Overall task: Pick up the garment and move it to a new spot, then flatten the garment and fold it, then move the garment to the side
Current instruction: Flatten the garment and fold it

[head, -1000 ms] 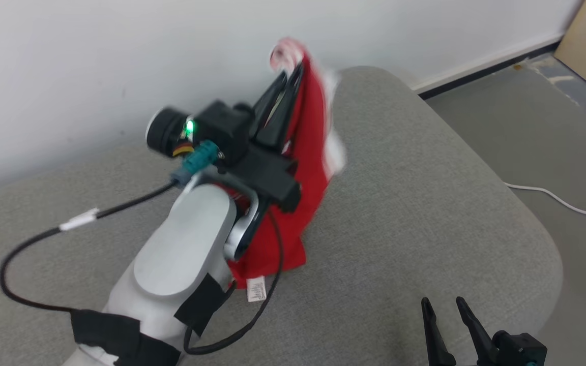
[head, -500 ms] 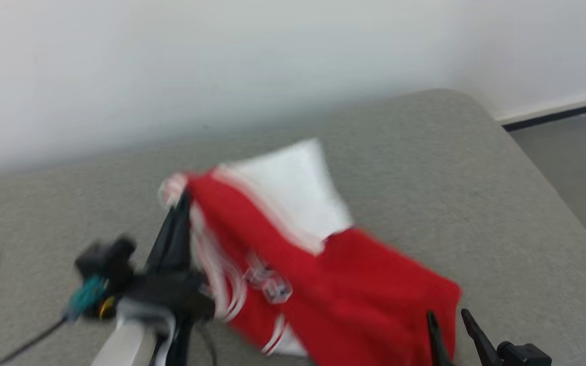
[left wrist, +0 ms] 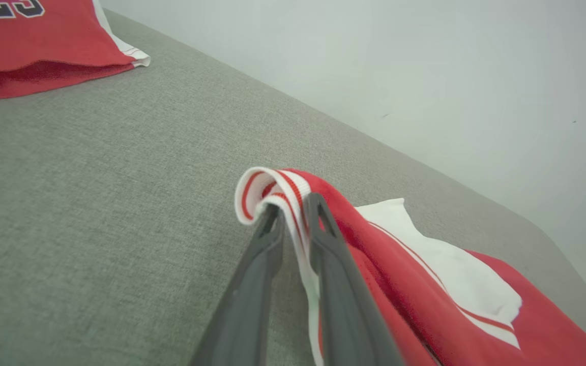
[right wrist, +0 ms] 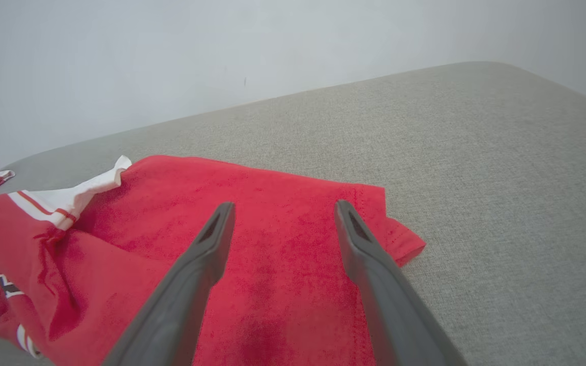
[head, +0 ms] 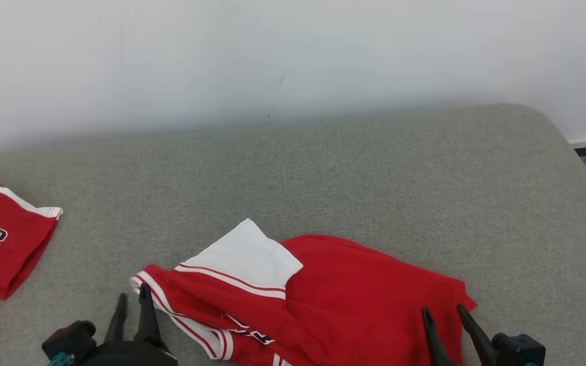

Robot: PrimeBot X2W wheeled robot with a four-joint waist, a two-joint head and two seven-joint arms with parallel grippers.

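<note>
Whereas it hung aloft a second ago, the red-and-white jersey garment (head: 354, 284) lies on the grey fabric cushion (head: 374, 168), left tool (left wrist: 293, 203) opening at its hem, right tool (right wrist: 284, 204) spread apart.

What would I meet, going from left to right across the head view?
Jersey → left gripper → garment's white panel → right gripper

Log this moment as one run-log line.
garment: crumpled on grey cushion, not flattened | left gripper: opening at its striped trim | right gripper: open over it | second jersey: far left
</note>
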